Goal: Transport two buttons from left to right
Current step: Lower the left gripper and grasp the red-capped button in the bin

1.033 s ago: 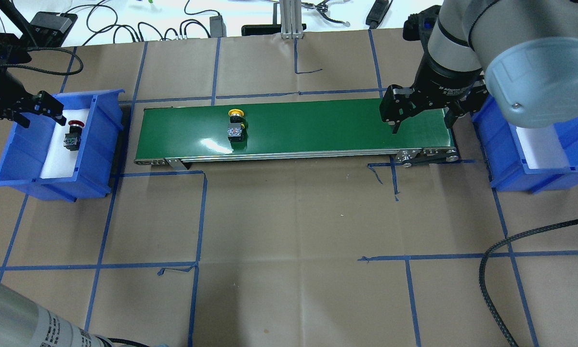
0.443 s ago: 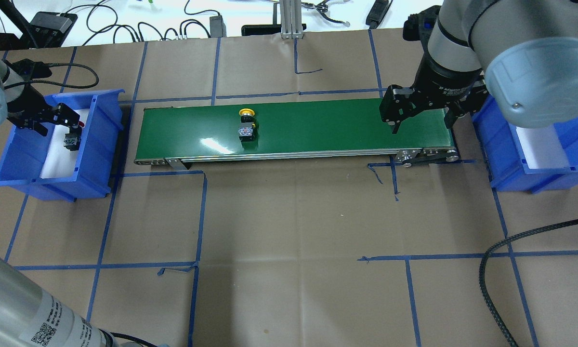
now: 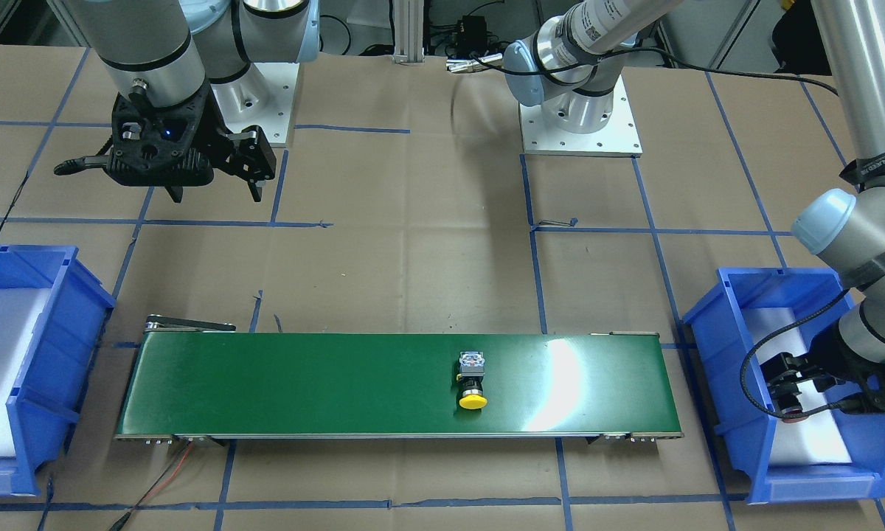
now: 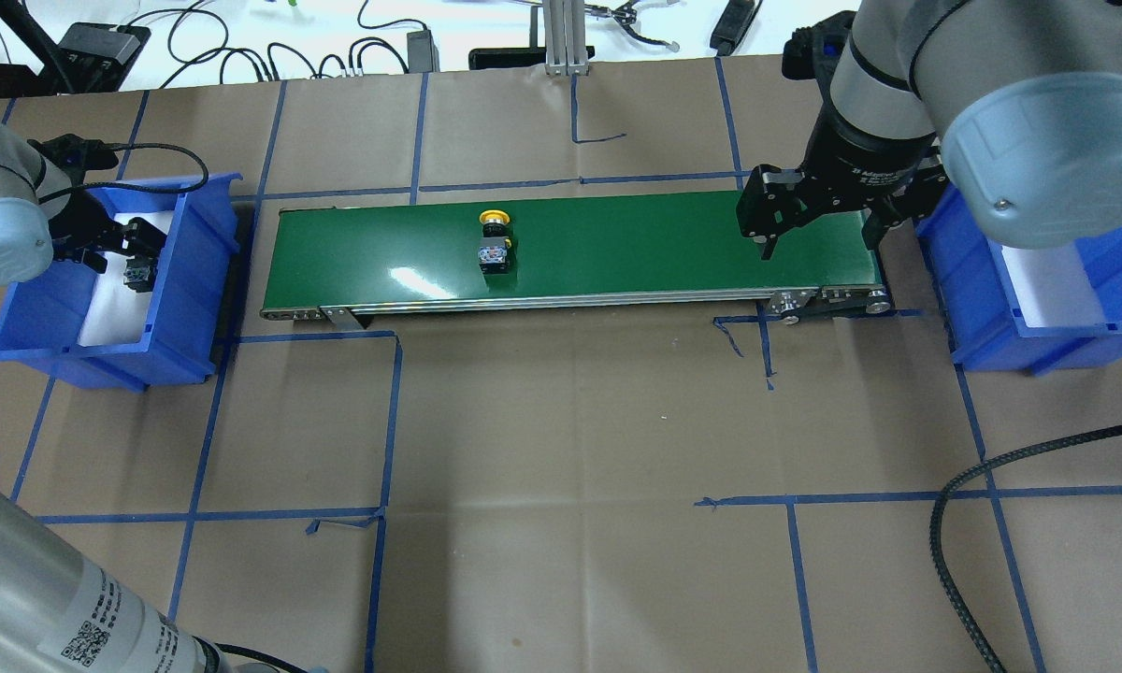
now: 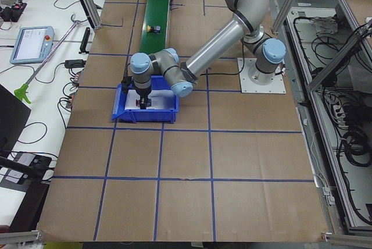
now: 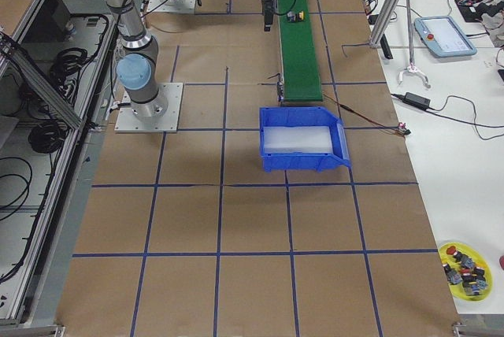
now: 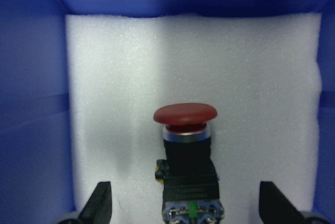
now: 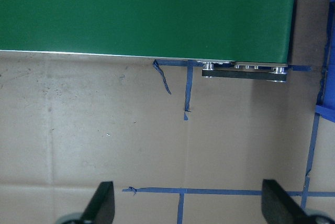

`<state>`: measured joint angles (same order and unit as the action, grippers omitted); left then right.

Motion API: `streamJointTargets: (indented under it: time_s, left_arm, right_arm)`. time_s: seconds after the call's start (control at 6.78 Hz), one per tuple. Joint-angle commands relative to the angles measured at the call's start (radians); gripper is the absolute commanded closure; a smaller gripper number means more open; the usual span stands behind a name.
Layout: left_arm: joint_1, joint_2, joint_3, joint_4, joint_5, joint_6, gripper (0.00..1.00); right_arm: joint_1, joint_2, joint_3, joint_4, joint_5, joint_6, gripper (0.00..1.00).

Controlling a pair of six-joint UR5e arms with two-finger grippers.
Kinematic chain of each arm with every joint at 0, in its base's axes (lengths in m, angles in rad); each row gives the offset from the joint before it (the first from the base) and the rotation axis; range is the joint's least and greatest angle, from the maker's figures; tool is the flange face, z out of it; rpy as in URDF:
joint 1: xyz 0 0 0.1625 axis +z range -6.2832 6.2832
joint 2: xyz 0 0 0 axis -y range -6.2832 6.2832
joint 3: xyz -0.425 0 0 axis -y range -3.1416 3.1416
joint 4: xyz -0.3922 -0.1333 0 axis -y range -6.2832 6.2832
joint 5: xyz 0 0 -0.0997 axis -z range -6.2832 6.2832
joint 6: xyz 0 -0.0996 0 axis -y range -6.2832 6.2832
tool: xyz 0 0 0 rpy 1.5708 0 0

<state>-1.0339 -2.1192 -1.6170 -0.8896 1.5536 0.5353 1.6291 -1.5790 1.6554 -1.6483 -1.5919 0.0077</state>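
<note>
**Red Button Pick: Left Jaws Released Around the Body**

Left wrist view: the red button (image 7: pixel 188 156) lies at lower centre on the foam pad (image 7: pixel 188 62) inside the blue bin (image 7: pixel 31 103). The left gripper (image 7: pixel 187 205) straddles its black body. The fingertips (image 7: pixel 100 203) stand well clear on each side, jaws released.

Overhead view: the yellow button (image 4: pixel 494 241) lies on the green belt (image 4: pixel 636 243), left of centre. The right gripper (image 4: pixel 818 243) hovers over the table near the belt's right end beside the second bin (image 4: pixel 977 318), jaws spread, empty.

Right wrist view: nothing sits between the fingers.

Handling: the button is judged light and rigid. The domed cap is likely slippery, so close on the flat-sided body below the cap
</note>
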Motion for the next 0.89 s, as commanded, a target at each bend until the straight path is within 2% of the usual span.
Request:
streamJointTargets:
  time_s: [0.0, 0.15, 0.44, 0.59, 0.74]
  left_arm:
    - [0.000, -0.001, -0.003, 0.012, -0.004, -0.001, 0.12]
    - [0.000, -0.002, -0.003, 0.012, -0.006, -0.003, 0.31]
    - [0.000, -0.002, -0.003, 0.011, -0.064, -0.005, 0.54]
    - [0.001, -0.001, 0.005, 0.009, -0.063, -0.005, 0.74]
    - [0.001, 0.005, 0.018, -0.006, -0.060, -0.001, 0.85]
  right_arm:
    - [0.000, 0.001, 0.000, -0.001, 0.000, 0.000, 0.00]
    - [0.000, 0.001, 0.000, -0.001, 0.000, 0.000, 0.00]
    - [0.000, -0.001, 0.000, 0.004, 0.000, 0.000, 0.00]
    - [0.000, -0.001, 0.000, 0.001, 0.000, 0.000, 0.00]
    - [0.000, -0.001, 0.000, -0.002, 0.000, 0.002, 0.00]
